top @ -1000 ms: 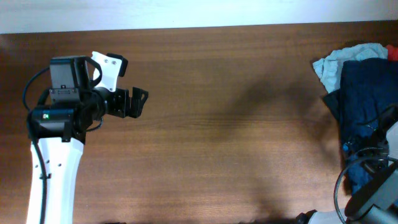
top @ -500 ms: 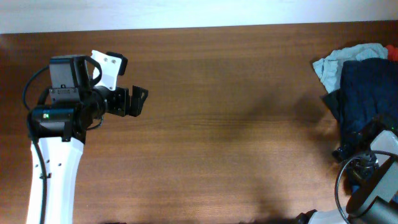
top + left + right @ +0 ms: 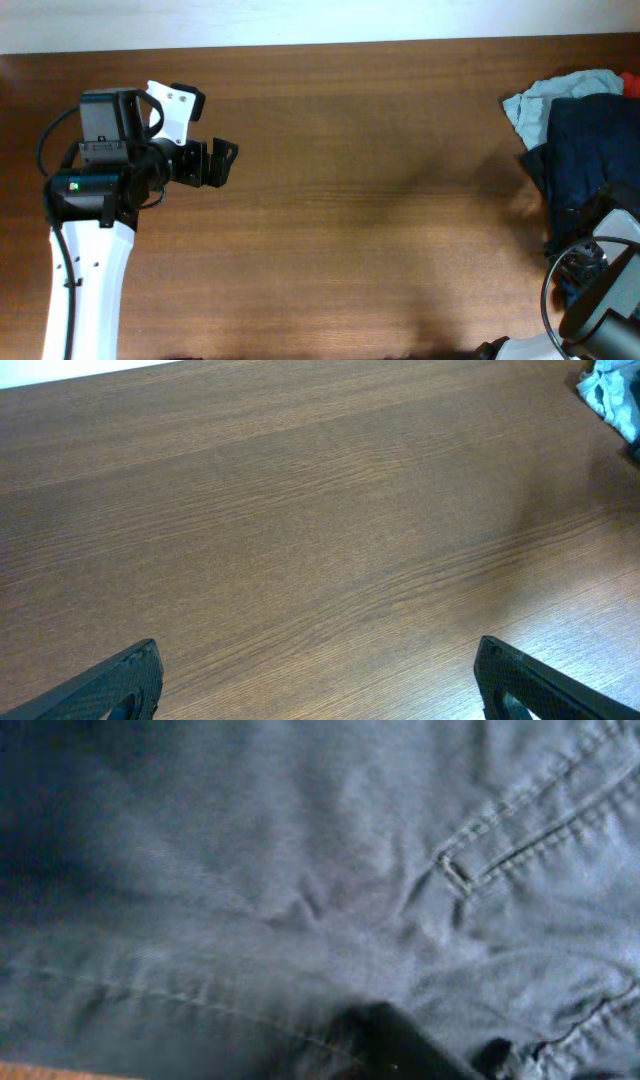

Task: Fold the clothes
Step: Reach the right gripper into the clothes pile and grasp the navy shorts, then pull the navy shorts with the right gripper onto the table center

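The clothes, dark navy shorts, lie bunched in a pile at the table's right edge. In the right wrist view their cloth fills the frame, with seams and a belt loop showing. My right gripper is pressed down into them. Its dark fingers stand close together at the bottom of the frame, with navy cloth gathered around them. From overhead the right gripper is at the near end of the pile, its tips hidden in the cloth. My left gripper hovers wide open over bare wood, far left.
A pale light-blue shirt lies crumpled at the far end of the pile, and its corner shows in the left wrist view. A bit of red cloth peeks out at the right edge. Brown wooden table spans the middle.
My right arm has shifted nearer over the pile and sunk into the shorts, and its jaws have come together. The left arm has not moved.
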You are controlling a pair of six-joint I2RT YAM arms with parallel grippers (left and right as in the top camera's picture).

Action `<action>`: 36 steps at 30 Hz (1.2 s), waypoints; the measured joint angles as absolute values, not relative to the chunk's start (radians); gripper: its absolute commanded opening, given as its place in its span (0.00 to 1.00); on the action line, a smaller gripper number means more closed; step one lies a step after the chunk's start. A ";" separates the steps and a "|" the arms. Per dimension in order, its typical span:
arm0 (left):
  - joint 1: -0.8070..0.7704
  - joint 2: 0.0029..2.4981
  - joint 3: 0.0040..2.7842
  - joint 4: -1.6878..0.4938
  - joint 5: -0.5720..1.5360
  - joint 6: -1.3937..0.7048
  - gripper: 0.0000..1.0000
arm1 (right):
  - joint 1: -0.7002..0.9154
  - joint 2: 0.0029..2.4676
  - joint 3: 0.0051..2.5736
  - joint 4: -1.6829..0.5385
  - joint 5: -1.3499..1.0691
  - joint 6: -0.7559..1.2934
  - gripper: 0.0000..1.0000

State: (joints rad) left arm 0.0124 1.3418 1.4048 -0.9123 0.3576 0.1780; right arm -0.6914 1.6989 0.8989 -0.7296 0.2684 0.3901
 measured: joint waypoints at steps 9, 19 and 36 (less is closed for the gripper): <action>0.012 1.342 1.405 -0.903 0.358 0.178 0.99 | -0.607 1.669 0.899 -0.768 0.174 0.379 0.04; 0.012 1.342 1.405 -0.896 0.358 0.178 0.99 | -0.035 1.521 0.901 -0.569 -0.112 0.653 0.04; 0.012 1.343 1.405 -0.908 0.358 0.178 0.99 | 0.509 1.576 0.903 -0.012 -0.111 0.752 0.55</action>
State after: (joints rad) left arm 0.0124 1.3430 1.4048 -0.9085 0.3576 0.1780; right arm 0.5091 1.5764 0.9031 -0.0124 -0.1112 0.7517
